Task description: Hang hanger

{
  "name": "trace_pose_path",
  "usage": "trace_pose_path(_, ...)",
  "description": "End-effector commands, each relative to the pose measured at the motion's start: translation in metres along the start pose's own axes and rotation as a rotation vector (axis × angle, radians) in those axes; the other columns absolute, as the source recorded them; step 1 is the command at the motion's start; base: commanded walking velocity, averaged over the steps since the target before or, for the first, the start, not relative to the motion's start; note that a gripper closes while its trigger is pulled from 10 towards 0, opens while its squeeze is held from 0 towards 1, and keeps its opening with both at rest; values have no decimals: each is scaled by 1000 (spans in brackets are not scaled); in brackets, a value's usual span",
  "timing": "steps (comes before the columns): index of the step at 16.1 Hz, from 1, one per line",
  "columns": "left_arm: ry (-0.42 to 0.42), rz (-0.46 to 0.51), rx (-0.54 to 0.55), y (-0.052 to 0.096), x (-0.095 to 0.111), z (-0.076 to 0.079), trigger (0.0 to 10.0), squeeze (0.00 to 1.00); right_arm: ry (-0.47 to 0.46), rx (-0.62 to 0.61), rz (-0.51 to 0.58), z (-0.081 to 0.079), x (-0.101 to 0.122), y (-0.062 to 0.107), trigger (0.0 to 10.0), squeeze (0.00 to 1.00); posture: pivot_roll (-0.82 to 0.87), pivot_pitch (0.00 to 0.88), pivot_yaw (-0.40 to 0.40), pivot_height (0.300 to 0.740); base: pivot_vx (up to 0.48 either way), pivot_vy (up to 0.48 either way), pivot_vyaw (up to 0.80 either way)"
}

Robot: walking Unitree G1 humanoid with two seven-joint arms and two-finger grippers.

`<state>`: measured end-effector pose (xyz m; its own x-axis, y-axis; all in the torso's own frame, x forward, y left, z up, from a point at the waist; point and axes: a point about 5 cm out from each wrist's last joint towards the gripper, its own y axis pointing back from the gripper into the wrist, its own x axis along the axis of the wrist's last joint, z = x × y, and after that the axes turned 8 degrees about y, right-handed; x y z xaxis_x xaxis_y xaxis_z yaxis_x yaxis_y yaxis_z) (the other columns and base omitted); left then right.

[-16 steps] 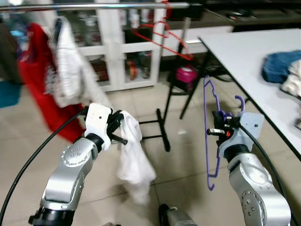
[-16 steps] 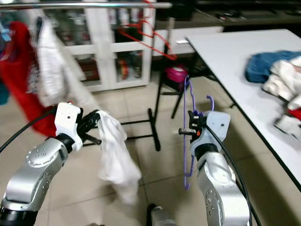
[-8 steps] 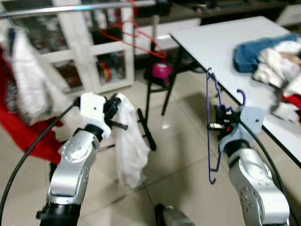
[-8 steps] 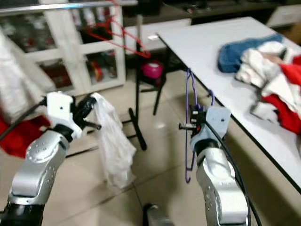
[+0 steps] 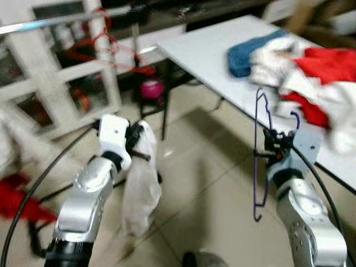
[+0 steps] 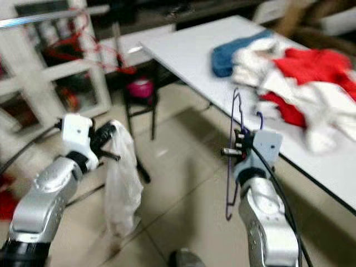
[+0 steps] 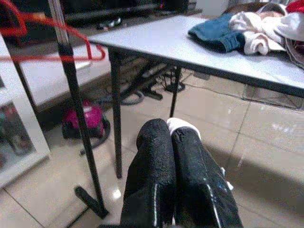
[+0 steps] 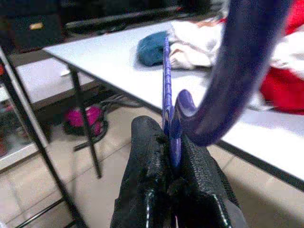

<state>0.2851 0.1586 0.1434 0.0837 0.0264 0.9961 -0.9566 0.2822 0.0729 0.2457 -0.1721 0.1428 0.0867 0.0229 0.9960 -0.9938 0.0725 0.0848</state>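
right gripper (image 5: 266, 151) at 4 o'clock, jaws clamped on the purple hanger (image 5: 259, 161), gripped near its neck; the wire body runs upright past the jaws, hook up, bottom hanging below. left gripper (image 5: 138, 147) at 8 o'clock, jaws together pinching a white cloth (image 5: 137, 189) that droops down. table (image 5: 208, 53) with clothes pile (image 5: 303, 69) at 1–2 o'clock. rail (image 5: 50, 21) with red hanger (image 5: 105, 49) far at 11 o'clock. task looks early: hanger in hand, not yet on rail.

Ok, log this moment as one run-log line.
left tool: shut on white garment | right tool: shut on purple hanger, held upright | clothes pile on white table | garment not yet on hanger
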Motion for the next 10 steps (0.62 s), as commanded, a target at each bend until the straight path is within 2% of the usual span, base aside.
trace_pose_path(1,-62,2,71,0,5,-10,10000,0,7,5,-5,-2,-1,1,10000,0,-119,45,-12,740,0,0,-781)
trace_pose_path(2,-65,-6,54,0,4,-9,10000,0,50,-6,3,-1,0,0,10000,0,-119,45,-12,740,0,0,-781)
trace_pose_path(3,9,-9,42,1,4,-8,10000,0,21,17,14,-2,1,0,10000,0,-119,44,-10,740,0,0,-800)
trace_pose_path(4,57,28,47,0,6,-8,10000,0,10,7,30,-1,2,0,10000,0,-119,44,-10,740,0,0,-800)
trace_pose_path(6,62,158,88,-1,14,-9,10000,0,19,-2,28,0,1,-1,10000,0,-119,44,-7,740,0,0,-800)
trace_pose_path(7,60,156,126,-2,13,-10,10000,0,11,-2,30,0,1,-1,10000,0,-120,44,-6,740,0,0,-800)
trace_pose_path(8,48,154,106,-3,14,-10,10000,0,7,-3,33,-1,1,-1,10000,0,-120,44,-6,740,0,0,-800)
trace_pose_path(9,25,139,105,-2,14,-11,10000,0,-50,-1,49,-2,4,0,10000,0,-120,44,-6,740,0,0,-800)
trace_pose_path(10,14,111,140,-1,12,-13,10000,0,-60,-6,55,-2,5,1,10000,0,-120,44,-6,740,0,0,-800)
